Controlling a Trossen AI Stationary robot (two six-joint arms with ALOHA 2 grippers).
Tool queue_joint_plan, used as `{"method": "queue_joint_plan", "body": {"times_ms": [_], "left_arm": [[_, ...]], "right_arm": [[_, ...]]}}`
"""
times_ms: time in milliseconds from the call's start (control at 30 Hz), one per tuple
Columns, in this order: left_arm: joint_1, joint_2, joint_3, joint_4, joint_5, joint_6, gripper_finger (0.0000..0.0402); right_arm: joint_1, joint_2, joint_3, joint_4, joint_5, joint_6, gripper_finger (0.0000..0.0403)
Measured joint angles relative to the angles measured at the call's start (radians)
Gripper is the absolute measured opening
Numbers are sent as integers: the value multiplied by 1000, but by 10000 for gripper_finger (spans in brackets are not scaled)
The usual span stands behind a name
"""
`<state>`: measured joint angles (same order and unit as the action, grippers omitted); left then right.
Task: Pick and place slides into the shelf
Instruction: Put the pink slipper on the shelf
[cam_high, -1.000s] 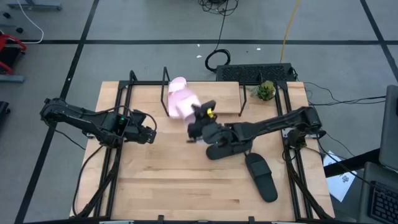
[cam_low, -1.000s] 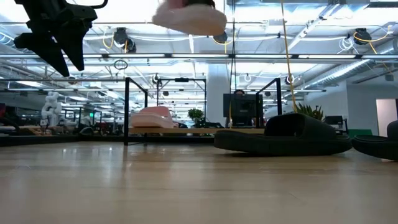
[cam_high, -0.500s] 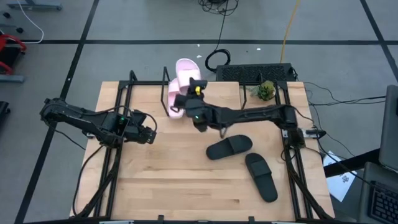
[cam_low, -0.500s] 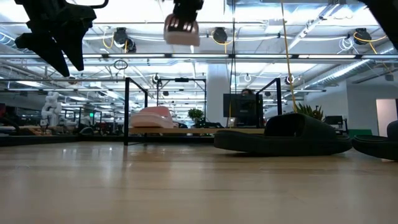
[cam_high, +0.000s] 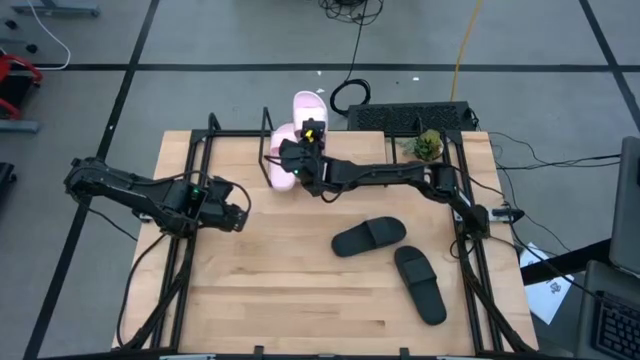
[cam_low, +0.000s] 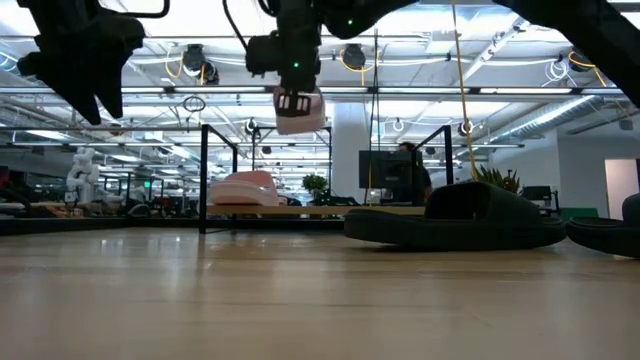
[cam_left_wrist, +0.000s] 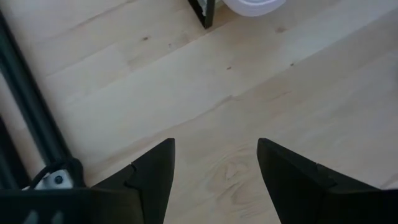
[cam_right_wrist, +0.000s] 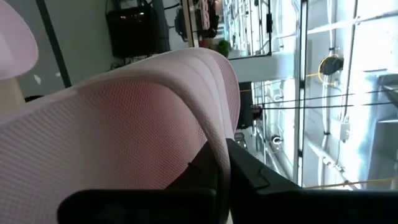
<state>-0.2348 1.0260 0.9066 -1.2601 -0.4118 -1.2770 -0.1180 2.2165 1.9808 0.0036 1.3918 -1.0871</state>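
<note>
The wooden worktop stands on a grey floor, and behind it is a large hall with ceiling lights. The shelf lies along the far edge, with one pink slide on it. The right gripper pinches the second pink slide in the air above the shelf. Two black slides lie on the worktop, toward its right side. The left gripper is spread and hangs over the bare left part.
</note>
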Motion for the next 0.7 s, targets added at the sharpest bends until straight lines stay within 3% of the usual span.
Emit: {"method": "queue_joint_plan", "body": {"times_ms": [467, 700], "left_arm": [[79, -83, 0, -45, 25, 37, 227], [120, -147, 0, -46, 22, 69, 227]], "right_arm": [[-5, 8, 0, -12, 10, 123, 0], [-3, 8, 0, -122, -44, 289, 0]]}}
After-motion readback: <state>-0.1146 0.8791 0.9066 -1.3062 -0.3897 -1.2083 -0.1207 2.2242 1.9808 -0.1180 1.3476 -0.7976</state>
